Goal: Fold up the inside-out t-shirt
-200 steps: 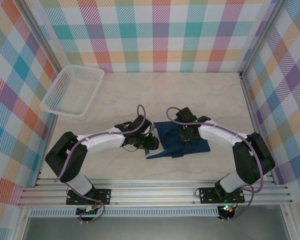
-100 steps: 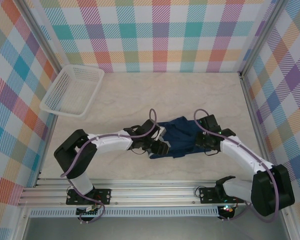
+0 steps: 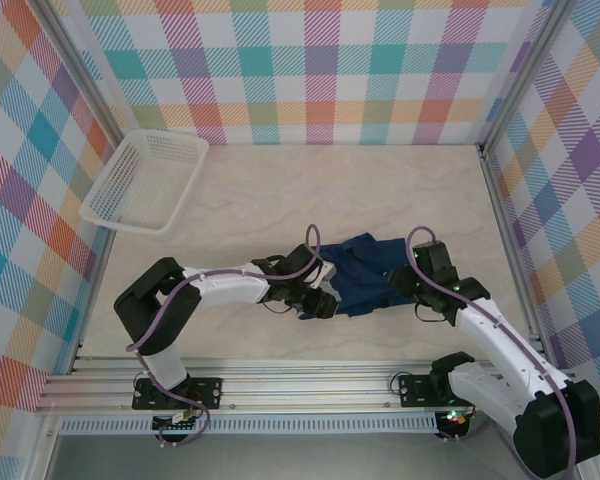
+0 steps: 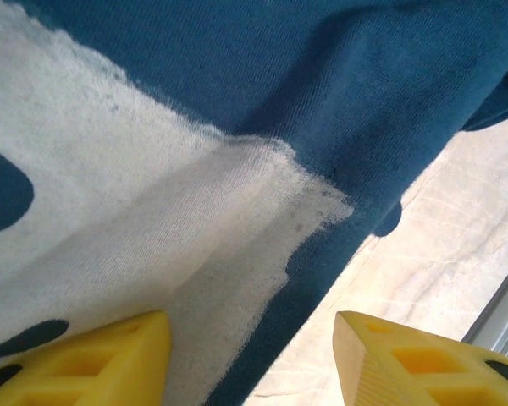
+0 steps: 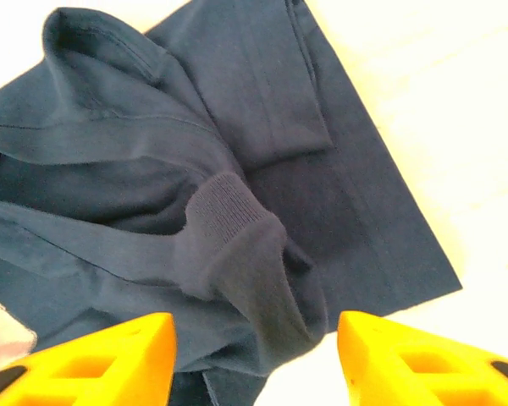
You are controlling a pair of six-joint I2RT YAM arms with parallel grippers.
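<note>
The dark navy t-shirt (image 3: 365,272) lies crumpled in a loose, half-folded heap on the pale tabletop (image 3: 330,190), between the two hands. The left hand (image 3: 318,298) sits at the t-shirt's left edge, low over the cloth. From its wrist camera its yellow fingers (image 4: 93,359) stand apart with nothing clamped between them. The t-shirt's pale print (image 4: 110,211) spreads just beyond the left one, and the cloth's edge runs down through the gap, with bare tabletop past the other finger.

The right hand (image 3: 405,287) is at the t-shirt's right side, touching or just above it; the overhead picture does not settle which. Its fingers (image 5: 93,355) are also apart and grip nothing. Just beyond them lies a rolled ribbed band (image 5: 224,228) of the t-shirt, with a flat folded panel reaching out to the right of it. A white basket (image 3: 145,180) stands well apart from the t-shirt, off to its far left.
</note>
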